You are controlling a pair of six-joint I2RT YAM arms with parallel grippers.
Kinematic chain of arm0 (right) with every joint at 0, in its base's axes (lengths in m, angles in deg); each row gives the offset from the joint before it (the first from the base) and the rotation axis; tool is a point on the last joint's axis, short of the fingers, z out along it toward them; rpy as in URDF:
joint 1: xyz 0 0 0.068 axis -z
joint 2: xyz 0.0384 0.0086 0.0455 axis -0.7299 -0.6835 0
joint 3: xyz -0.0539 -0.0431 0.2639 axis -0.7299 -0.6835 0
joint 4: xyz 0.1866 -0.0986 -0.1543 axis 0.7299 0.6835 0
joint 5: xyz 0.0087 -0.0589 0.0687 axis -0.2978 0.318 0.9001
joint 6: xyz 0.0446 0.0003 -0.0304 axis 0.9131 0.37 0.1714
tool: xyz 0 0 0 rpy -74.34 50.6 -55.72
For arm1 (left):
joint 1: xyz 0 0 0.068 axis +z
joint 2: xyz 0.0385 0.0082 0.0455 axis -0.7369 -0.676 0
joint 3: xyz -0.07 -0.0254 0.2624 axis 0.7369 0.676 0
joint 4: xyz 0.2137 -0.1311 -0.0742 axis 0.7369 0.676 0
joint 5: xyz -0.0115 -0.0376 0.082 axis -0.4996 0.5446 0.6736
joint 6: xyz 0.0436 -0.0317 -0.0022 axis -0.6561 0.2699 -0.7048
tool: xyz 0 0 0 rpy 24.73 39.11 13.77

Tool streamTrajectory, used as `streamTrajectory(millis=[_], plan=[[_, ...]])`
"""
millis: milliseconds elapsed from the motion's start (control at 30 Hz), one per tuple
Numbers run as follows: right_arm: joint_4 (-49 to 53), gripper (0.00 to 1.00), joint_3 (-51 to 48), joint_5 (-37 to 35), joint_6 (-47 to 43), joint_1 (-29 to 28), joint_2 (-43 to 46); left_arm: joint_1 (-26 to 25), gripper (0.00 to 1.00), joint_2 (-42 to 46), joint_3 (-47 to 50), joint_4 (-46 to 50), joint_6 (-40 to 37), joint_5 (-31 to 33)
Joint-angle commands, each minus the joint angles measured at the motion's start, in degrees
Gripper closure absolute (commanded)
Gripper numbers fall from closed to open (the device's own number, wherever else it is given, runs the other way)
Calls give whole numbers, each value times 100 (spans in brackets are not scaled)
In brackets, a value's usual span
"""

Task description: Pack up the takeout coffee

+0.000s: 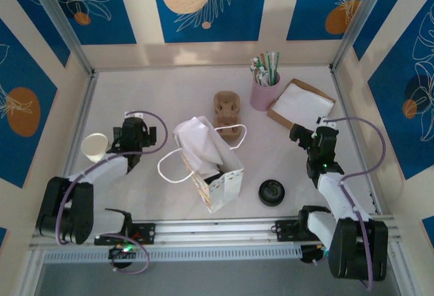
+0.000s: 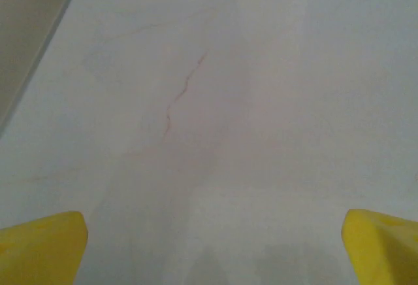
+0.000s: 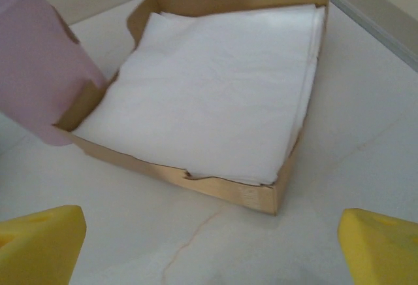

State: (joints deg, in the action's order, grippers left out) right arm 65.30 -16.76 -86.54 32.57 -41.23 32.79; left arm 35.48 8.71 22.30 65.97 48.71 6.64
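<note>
Seen from above, the takeout coffee's black round lid lies loose on the table, right of the bag, with no cup beneath. A white paper bag with looped handles stands at the centre, mouth up, white paper poking out. My left gripper is open left of the bag, its yellow fingertips wide apart over bare table. My right gripper is open too, beyond the lid, with yellow fingertips spread just short of the napkin tray.
A plain cream paper cup stands by the left arm. At the back are a brown pulp cup carrier, a pink cup of straws and the brown tray of white napkins. Walls close in the left, back and right.
</note>
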Motion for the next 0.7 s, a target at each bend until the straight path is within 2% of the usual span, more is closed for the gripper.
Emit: streamTrajectory(millis=[0,33,300,467,667], plan=[[-1419,1,-179,60,-182,76,-232,100,0,-334,296,-1169,-412,21],[-1616,1,-214,106,-270,73,-349,113,0,-381,224,-1087,-398,-22],[-2647,1,-168,270,-537,179,-1611,193,0,-1221,13,-2385,-771,-381],[-2768,1,-220,503,-795,60,-1617,264,0,-1288,209,-2784,-769,-600],[-2879,1,-258,573,-1553,-691,-1614,336,0,-1101,933,-3966,-718,-818]])
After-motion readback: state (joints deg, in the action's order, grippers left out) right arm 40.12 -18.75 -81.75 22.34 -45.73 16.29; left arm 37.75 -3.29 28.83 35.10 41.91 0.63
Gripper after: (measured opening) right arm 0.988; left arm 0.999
